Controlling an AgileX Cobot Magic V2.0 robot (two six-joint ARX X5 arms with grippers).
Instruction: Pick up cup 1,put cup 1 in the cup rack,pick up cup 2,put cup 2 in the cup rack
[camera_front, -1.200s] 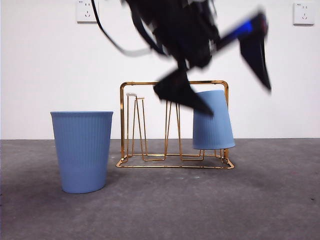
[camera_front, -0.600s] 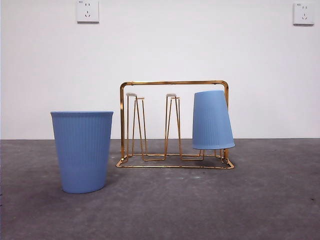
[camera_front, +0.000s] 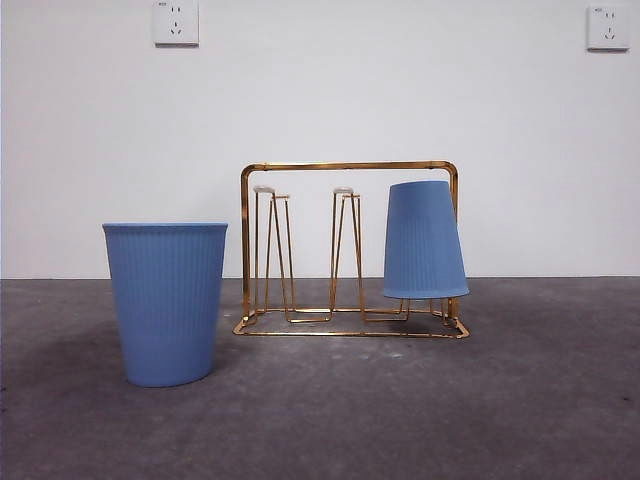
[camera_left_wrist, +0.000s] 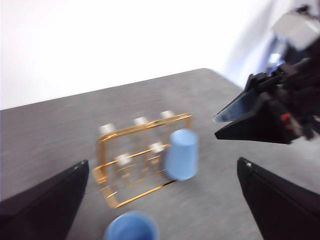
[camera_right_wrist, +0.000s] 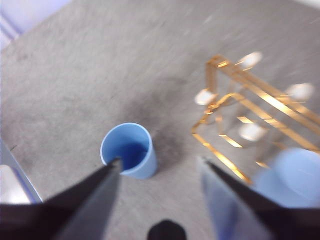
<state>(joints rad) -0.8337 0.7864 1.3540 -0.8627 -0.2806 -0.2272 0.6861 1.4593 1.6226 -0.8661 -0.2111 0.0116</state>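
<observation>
Grey, speckled tabletop (camera_front: 520, 400) runs back to a plain white wall (camera_front: 320, 90) carrying two sockets, one near each top corner of my front view. On it stands the gold cup rack (camera_front: 350, 250), with one blue ribbed cup (camera_front: 425, 240) hung upside down over its prong at one end, while a second blue cup (camera_front: 166, 302) stands upright on the tabletop just beside the rack's other end. From this level view I see no arm at all.

My wrist cameras fill that in. Looking down from the left wrist, I see the left tool (camera_left_wrist: 162, 200) hanging high above the rack with its jaws spread wide and nothing between them; the picture is blurred. It also catches the other arm's black tool at the edge. From the right wrist, the right tool (camera_right_wrist: 160, 167) hovers above the upright cup, jaws apart and empty, and here I can look into that cup's open mouth.
</observation>
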